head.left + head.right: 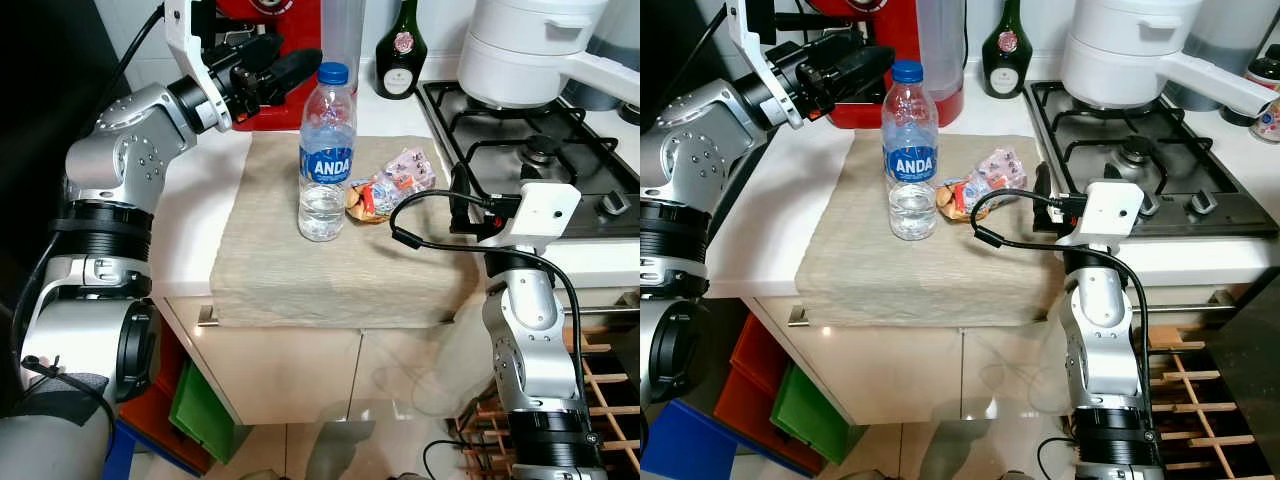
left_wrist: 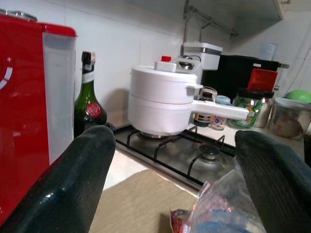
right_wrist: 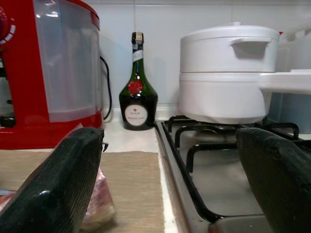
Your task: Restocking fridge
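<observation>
The tall water bottle (image 1: 326,155) could tip if the left end effector (image 1: 268,72), fingers spread wide at upper left, clips its blue cap. It stands upright mid-frame on the surface's cloth (image 1: 300,270), clear, partly full. The right end effector (image 3: 160,184) hangs open by the snack packet (image 1: 392,184).

The left gripper (image 1: 290,70) is hanging spread at upper left; the right gripper (image 1: 458,195) is gaping at centre right.
</observation>
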Tool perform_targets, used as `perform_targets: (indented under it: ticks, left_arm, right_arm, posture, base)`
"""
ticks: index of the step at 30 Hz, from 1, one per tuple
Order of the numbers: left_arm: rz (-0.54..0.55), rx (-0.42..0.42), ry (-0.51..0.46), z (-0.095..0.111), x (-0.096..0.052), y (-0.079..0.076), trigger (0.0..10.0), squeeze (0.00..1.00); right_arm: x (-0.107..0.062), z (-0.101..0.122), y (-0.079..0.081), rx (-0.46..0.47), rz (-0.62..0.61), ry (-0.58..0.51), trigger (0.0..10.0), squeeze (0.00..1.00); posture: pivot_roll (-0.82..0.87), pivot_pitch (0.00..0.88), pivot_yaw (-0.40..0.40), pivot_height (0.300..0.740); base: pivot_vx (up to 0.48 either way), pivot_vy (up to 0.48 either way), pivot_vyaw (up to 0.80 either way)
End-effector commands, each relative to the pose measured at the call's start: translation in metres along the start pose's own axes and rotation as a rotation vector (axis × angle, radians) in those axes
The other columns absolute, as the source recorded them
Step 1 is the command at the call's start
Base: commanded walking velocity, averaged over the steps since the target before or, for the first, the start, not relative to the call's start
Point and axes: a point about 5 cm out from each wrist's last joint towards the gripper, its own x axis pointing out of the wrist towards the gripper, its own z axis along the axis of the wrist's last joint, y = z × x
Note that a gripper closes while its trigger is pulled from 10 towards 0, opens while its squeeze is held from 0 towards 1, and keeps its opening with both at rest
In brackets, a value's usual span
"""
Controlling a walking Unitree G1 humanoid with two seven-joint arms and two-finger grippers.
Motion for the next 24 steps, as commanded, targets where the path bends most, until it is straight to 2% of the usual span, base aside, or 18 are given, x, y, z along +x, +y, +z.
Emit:
perform_targets:
  ticks: [1, 5, 8, 12, 15, 17, 22, 24]
  left_arm:
    - [-0.038, 0.019, -0.031, 0.014, 0.005, -0.004, 10.0, 0.0]
    - [-0.086, 0.01, -0.029, 0.015, 0.006, -0.009, 10.0, 0.0]
    - [-0.148, -0.035, -0.021, 0.014, 0.006, -0.014, 10.0, 0.0]
    - [-0.159, -0.015, -0.031, 0.017, 0.009, -0.018, 10.0, 0.0]
    - [-0.158, -0.009, -0.064, 0.021, 0.01, -0.017, 10.0, 0.0]
    - [-0.169, -0.035, -0.106, 0.026, 0.01, -0.019, 10.0, 0.0]
    - [-0.194, -0.024, -0.091, 0.023, 0.011, -0.024, 10.0, 0.0]
    - [-0.206, -0.007, -0.05, 0.016, 0.013, -0.027, 10.0, 0.0]
  right_arm:
    - [0.0, 0.003, 0.002, 0.004, 0.012, -0.006, 10.0, 0.0]
    - [-0.001, 0.002, 0.004, 0.007, 0.013, -0.001, 10.0, 0.0]
    - [-0.001, 0.001, 0.004, 0.008, 0.014, 0.002, 10.0, 0.0]
    - [-0.002, 0.0, 0.005, 0.009, 0.016, 0.005, 10.0, 0.0]
    - [-0.002, -0.001, 0.006, 0.008, 0.019, 0.009, 10.0, 0.0]
    - [-0.003, -0.001, 0.006, 0.008, 0.021, 0.01, 10.0, 0.0]
    - [-0.004, -0.002, 0.007, 0.008, 0.021, 0.014, 10.0, 0.0]
    - [-0.004, -0.002, 0.007, 0.008, 0.022, 0.015, 10.0, 0.0]
  posture:
    - [-0.06, 0.0, 0.08, 0.74]
    - [-0.06, 0.0, 0.083, 0.74]
    - [-0.06, 0.0, 0.086, 0.74]
    - [-0.07, 0.0, 0.086, 0.74]
    - [-0.07, 0.0, 0.085, 0.74]
    - [-0.07, 0.0, 0.086, 0.74]
    - [-0.07, 0.0, 0.088, 0.74]
    - [-0.07, 0.0, 0.088, 0.74]
  base:
    - [0.0, 0.0, 0.0]
    - [0.0, 0.0, 0.0]
    - [0.0, 0.0, 0.0]
    - [0.0, 0.0, 0.0]
    - [0.0, 0.0, 0.0]
    - [0.0, 0.0, 0.0]
    - [0.0, 0.0, 0.0]
    - [0.0, 0.0, 0.0]
